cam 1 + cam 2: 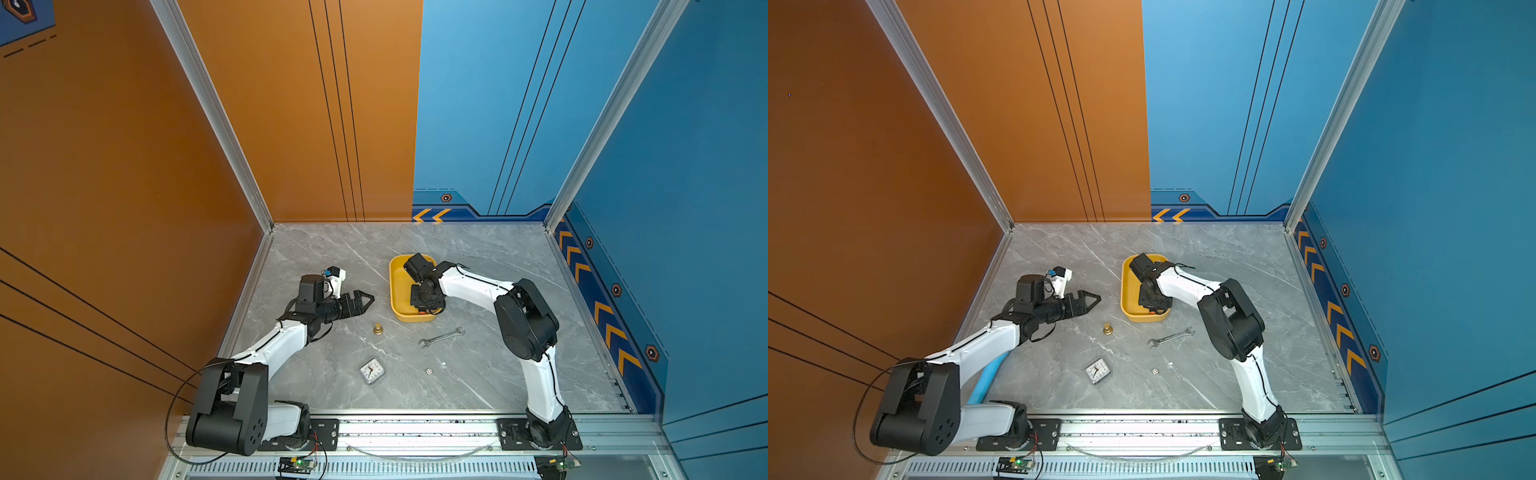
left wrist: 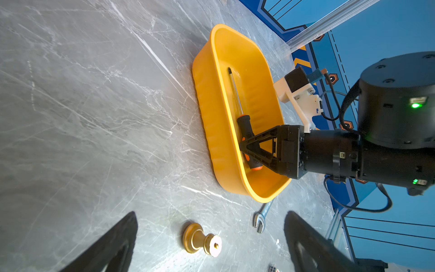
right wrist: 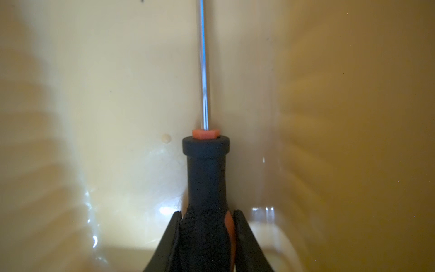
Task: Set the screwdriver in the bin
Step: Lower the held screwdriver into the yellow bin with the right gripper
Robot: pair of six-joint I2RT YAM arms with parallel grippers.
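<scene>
A: Starting at the left, what is the left hand [image 1: 368, 300] doing?
B: It hangs above bare marble on the table [image 1: 316, 374], left of the bin, holding nothing. In the left wrist view its two fingers [image 2: 110, 247] stand wide apart.
A: And just to its right?
B: A small brass knob [image 1: 377, 329] stands on the table near that hand. Nearer the front edge, a little square clock [image 1: 372, 371] lies face up. Both are clear of either arm.
A: Then the bin?
B: Yes, the yellow bin [image 1: 400, 291] sits mid-table, past the knob. The right arm reaches over it from the right, and the right hand [image 2: 244, 147] points down inside it.
A: Where is the screwdriver?
B: The screwdriver [image 2: 236, 96] is inside the bin, lying along its length. Its shaft points toward the far end wall and its orange butt toward the near end. The right wrist view shows the jaws clamped on the black handle, one on each side, with the bin's floor behind it.
A: Is it resting on the floor?
B: The tip looks to be down at the floor. Whether the handle touches, I cannot tell.
A: Anything further right?
B: A silver wrench [image 1: 441, 337] lies flat on the table near the bin's near end, not touching it. A white die [image 1: 428, 371] sits nearer the front edge.
</scene>
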